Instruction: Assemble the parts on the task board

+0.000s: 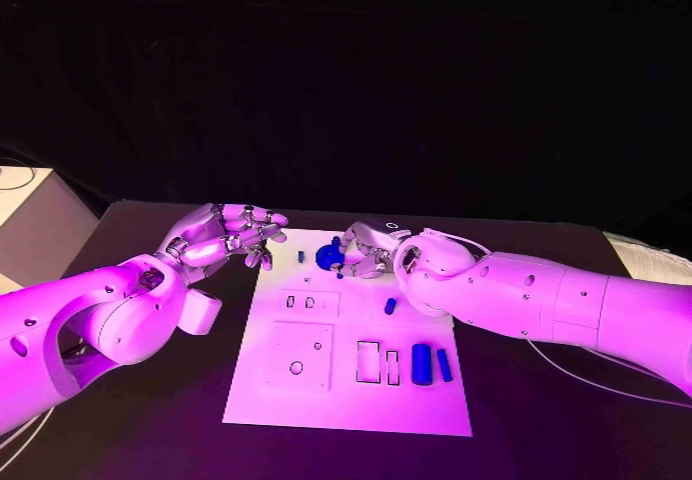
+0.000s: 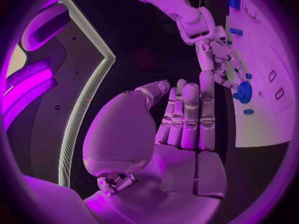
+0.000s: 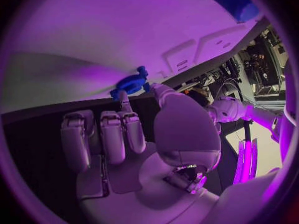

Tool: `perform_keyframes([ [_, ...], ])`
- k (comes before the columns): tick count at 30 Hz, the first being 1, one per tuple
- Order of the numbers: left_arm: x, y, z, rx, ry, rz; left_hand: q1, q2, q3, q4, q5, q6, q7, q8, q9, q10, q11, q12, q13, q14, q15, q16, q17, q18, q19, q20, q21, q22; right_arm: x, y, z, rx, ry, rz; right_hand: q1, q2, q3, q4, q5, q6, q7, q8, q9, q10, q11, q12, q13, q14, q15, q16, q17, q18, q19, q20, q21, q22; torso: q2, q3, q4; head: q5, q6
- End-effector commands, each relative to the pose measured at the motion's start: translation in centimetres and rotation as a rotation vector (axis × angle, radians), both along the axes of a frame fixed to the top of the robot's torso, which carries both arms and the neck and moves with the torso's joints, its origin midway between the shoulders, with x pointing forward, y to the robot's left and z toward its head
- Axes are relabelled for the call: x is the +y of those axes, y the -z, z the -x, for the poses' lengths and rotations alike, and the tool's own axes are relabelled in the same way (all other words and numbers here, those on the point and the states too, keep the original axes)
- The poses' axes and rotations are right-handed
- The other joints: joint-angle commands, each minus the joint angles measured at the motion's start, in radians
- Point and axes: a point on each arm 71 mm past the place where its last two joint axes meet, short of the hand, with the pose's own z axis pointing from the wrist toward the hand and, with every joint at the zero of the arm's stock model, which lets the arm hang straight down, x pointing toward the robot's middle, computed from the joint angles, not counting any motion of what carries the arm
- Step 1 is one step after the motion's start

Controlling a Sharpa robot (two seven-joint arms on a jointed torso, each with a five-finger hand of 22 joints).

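While the right silver many-fingered hand (image 1: 378, 247) pinches a round blue plastic part (image 1: 330, 257) between thumb and a fingertip at the far end of the flat white rectangular task board (image 1: 351, 350), assembly looks to be at an early stage, judged from how the pieces lie.

Held: one round blue part, hovering at or just above the board's far edge; whether it touches the board cannot be told. The right wrist view shows the same part (image 3: 130, 84) at the fingertips.

Loose on the board, apparently not yet placed:
- one large blue block (image 1: 421, 363), near the right edge, lying flat;
- one slim blue bar (image 1: 444, 365), just beside that block;
- one small blue piece (image 1: 389, 304), mid-board;
- two tiny blue pieces (image 1: 302, 256), at the far end, near the held part.

Total blue parts counted: six. Others may be hidden under the right hand.

Open recesses in the board: two tall slots near the block, two small slots farther up, one square plate with round holes. All appear unfilled.

Left hand (image 1: 225, 235): holds nothing, fingers curled loosely, poised over the black desk (image 1: 548, 440) just beside the board's far left corner.
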Motion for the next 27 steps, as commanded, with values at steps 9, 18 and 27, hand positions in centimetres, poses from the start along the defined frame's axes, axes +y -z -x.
perform_keyframes([
  [9,0.1,-0.1,0.1,-0.005,0.011,0.003,-0.001,0.006,0.004,-0.003,-0.003,-0.007,-0.002,0.003,0.001,-0.007,0.001,0.004,0.002,-0.005,0.0,0.006,0.0,0.006,-0.006,-0.002,0.004,0.002,-3.2,-2.4,1.1,-0.008,0.046,-0.207,0.007,0.011,0.002,-0.004,0.016,0.004,-0.006,-0.004,0.002,0.088,0.0,0.001,0.246,0.102,0.001,0.003,0.248,-0.01,0.096,0.002,0.002,0.247,-0.001,0.0027,-0.0066,-0.001,0.009],
  [18,0.4,-0.1,0.0,-0.006,0.005,0.001,0.0,0.005,0.005,-0.005,-0.003,-0.009,-0.001,0.003,0.002,-0.009,0.001,0.005,0.003,-0.012,0.0,-0.002,-0.014,0.006,-0.008,-0.002,0.007,0.003,-8.4,-3.0,0.9,0.101,0.093,-0.275,0.137,-0.003,0.052,-0.064,-0.054,0.001,0.0,-0.022,0.003,0.072,0.003,-0.015,0.231,0.098,0.003,-0.003,0.231,0.0,0.077,0.004,-0.028,0.216,0.001,0.0115,-0.0192,0.005,0.016],
  [27,0.4,-0.1,0.0,-0.013,0.009,-0.002,0.0,0.004,0.008,-0.012,-0.003,-0.012,0.002,0.003,0.006,-0.022,0.005,0.008,0.007,-0.054,0.004,-0.042,-0.057,0.005,-0.032,0.002,0.005,0.004,-12.8,-3.2,0.9,0.08,0.098,-0.252,0.254,-0.052,0.076,-0.149,-0.104,-0.012,0.007,-0.044,0.001,0.049,0.009,-0.038,0.21,0.099,0.008,-0.002,0.234,0.001,0.074,0.008,-0.033,0.212,0.003,0.0147,-0.0195,-0.008,0.018],
])
